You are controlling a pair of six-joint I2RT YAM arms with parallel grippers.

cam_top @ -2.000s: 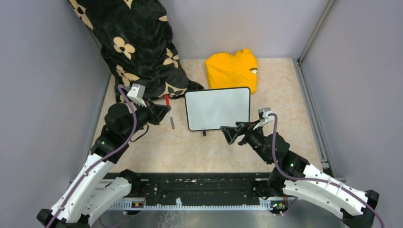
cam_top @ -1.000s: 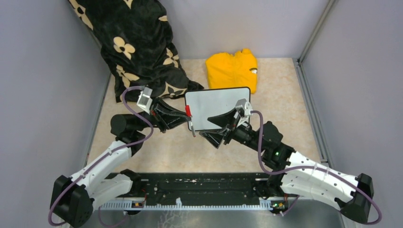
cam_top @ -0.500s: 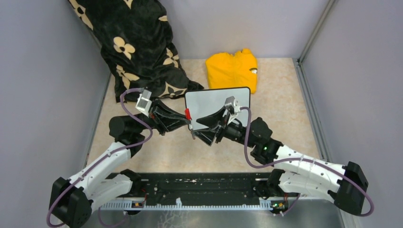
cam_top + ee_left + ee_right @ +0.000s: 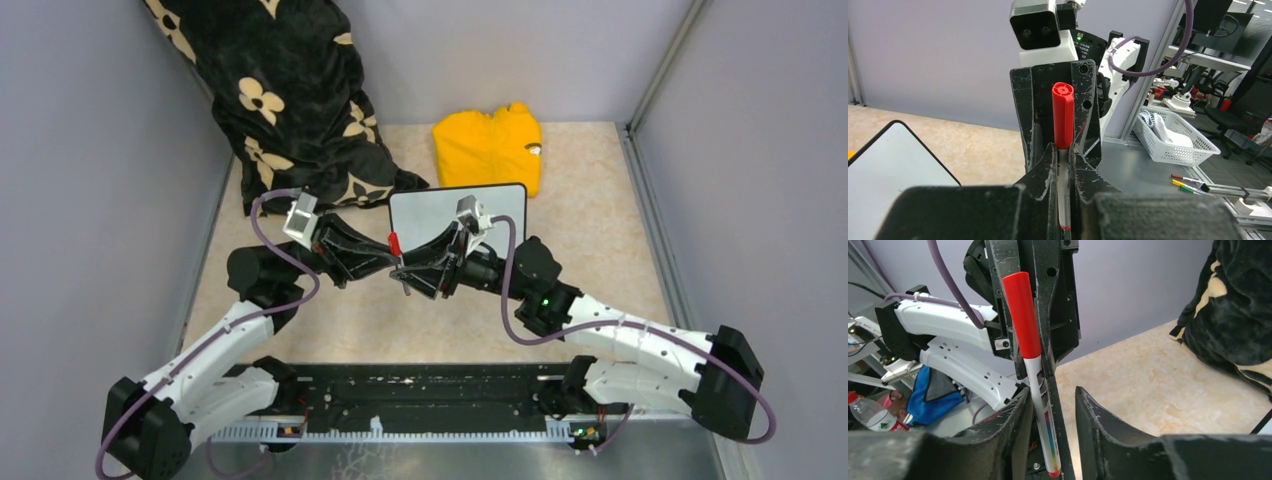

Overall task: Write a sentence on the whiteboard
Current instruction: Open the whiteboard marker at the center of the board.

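Left gripper (image 4: 1063, 152): fingers are clamped on the white barrel of a marker (image 4: 1063, 116), whose red cap projects beyond the tips. Right gripper (image 4: 1052, 394): jaws are held partly apart and set on either side of the same barrel. The barrel is seen close against one finger and a gap is shown beside the other, so no clamp is made. Both grippers are brought tip to tip above the near left corner of the whiteboard (image 4: 505, 212), which is laid flat on the table (image 4: 600, 250). A yellow garment (image 4: 488, 148) is placed just behind the board's far edge. A black flowered blanket (image 4: 290, 100) is heaped at the far left and draped up the wall.
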